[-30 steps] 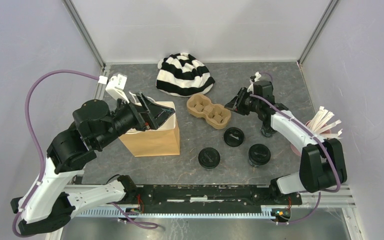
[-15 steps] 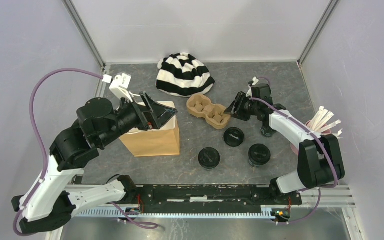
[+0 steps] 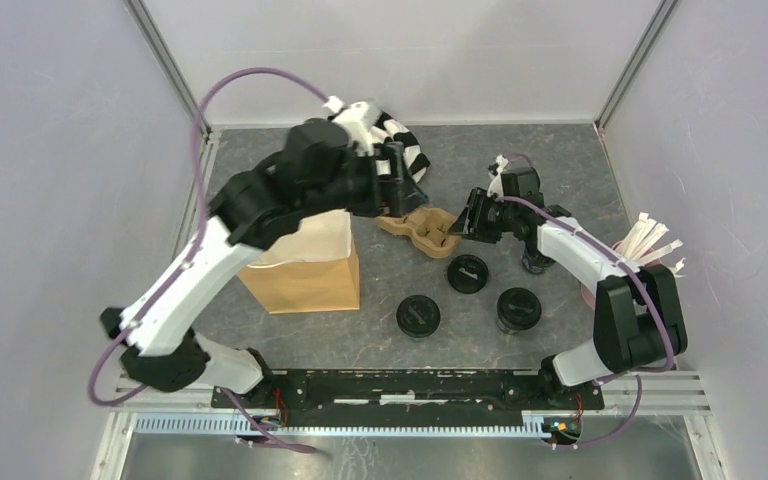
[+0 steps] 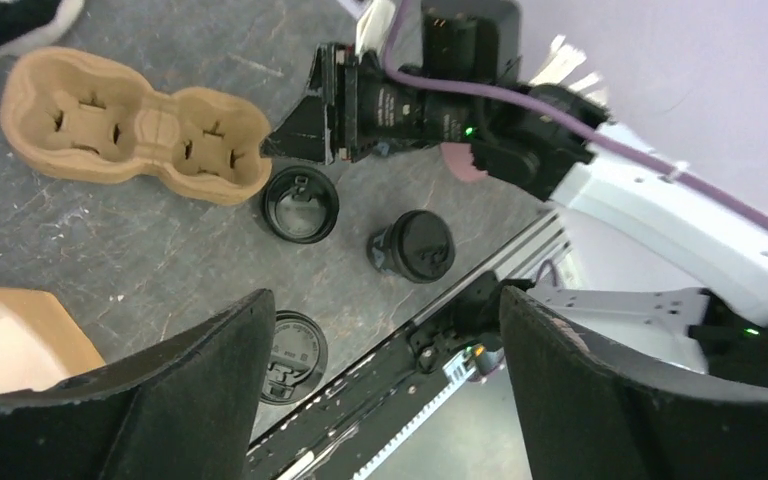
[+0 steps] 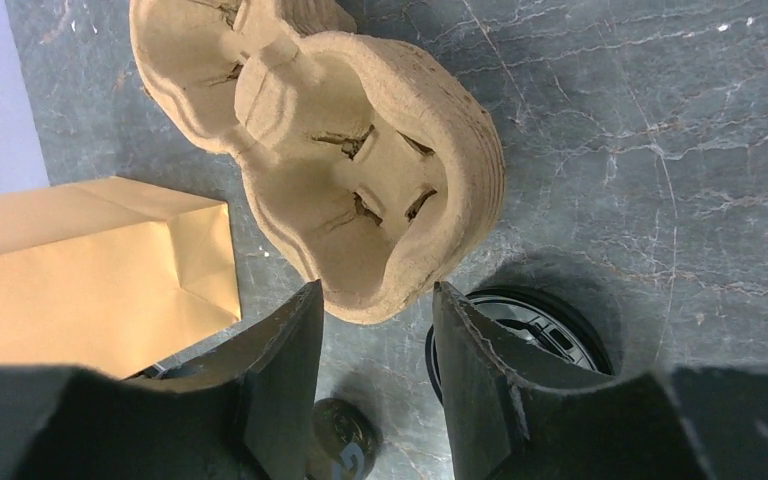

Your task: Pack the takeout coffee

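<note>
Noting left pincer (image 4: 382, 310) spread wide and empty above the cardboard carrier (image 4: 130, 125), right pincer (image 5: 375, 300) astride its end with grip undeterminable, and coffee cups (image 3: 518, 308) unpacked on the tabletop (image 3: 560, 160) just beside: dragging the carrier could topple one.

Robot lab test cell: plain pale walls (image 3: 410, 50), aluminium corner posts (image 3: 167, 62), arms (image 3: 195, 270) bolted to mounting rail (image 3: 400, 386).

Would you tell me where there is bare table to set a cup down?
Bare table shows in the far right corner behind the right gripper, and between the brown bag and the nearest black cup. It is crowded around the cardboard carrier, with the left gripper near it and the right gripper at its end.
</note>
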Robot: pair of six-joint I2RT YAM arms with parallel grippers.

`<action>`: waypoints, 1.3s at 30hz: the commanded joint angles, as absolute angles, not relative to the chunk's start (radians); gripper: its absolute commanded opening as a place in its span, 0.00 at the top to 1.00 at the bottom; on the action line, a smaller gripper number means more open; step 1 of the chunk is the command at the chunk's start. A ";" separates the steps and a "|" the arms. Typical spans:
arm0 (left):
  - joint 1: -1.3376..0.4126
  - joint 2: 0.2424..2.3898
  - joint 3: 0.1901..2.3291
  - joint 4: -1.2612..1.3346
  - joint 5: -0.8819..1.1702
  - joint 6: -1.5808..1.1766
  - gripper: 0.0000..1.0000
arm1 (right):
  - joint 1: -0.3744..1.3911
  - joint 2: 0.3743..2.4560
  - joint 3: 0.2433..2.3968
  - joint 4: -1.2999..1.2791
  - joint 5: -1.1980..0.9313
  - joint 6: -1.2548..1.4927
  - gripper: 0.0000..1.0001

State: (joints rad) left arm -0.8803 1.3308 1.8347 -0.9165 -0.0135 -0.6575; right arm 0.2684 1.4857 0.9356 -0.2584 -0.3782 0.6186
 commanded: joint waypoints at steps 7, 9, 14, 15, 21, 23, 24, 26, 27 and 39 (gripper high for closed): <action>-0.928 1.699 2.091 -1.067 -0.178 -0.420 0.32 | 0.257 1.428 0.910 -0.273 -0.374 0.508 0.57; -0.961 1.756 2.093 -1.076 -0.263 -0.389 0.37 | 0.246 1.436 0.875 -0.216 -0.411 0.524 0.60; -0.975 1.877 2.076 -1.079 -0.320 -0.396 0.55 | 0.227 1.467 0.882 -0.207 -0.458 0.521 0.63; -0.976 1.899 2.073 -1.078 -0.312 -0.405 0.57 | 0.224 1.462 0.879 -0.202 -0.465 0.523 0.63; -0.972 2.022 2.105 -1.072 -0.267 -0.424 0.67 | 0.215 1.471 0.834 -0.122 -0.519 0.576 0.62; -0.956 2.090 2.145 -1.100 -0.255 -0.436 0.69 | 0.211 1.481 0.804 -0.069 -0.554 0.628 0.62; -0.936 2.118 2.161 -1.118 -0.236 -0.452 0.69 | 0.210 1.486 0.794 -0.045 -0.569 0.646 0.63; -0.901 2.152 2.167 -1.130 -0.222 -0.477 0.69 | 0.211 1.498 0.793 -0.028 -0.586 0.667 0.63; -0.883 2.162 2.166 -1.126 -0.226 -0.481 0.69 | 0.211 1.499 0.796 -0.027 -0.589 0.668 0.63; -0.815 2.230 2.178 -1.094 -0.295 -0.473 0.40 | 0.209 1.492 0.799 -0.047 -0.597 0.654 0.61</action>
